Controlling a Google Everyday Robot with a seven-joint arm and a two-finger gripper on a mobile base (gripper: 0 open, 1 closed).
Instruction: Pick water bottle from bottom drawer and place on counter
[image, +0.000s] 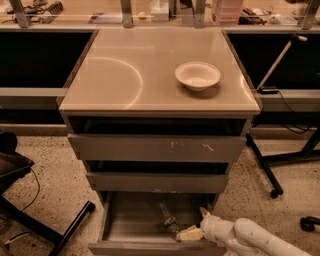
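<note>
Right now the water bottle (168, 218) lies on its side in the bottom drawer (130, 221), the gripper (191, 233) just beside it; wide open. Likely light, crushable and slippery: grip its middle gently.

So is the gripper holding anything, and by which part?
Nothing: the gripper sits in the bottom drawer at the near end of the bottle, which lies on the drawer floor.

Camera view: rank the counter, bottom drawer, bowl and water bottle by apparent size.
1. counter
2. bottom drawer, partly hidden by the arm
3. bowl
4. water bottle
The gripper is inside the drawer's front right, next to the bottle.
</note>
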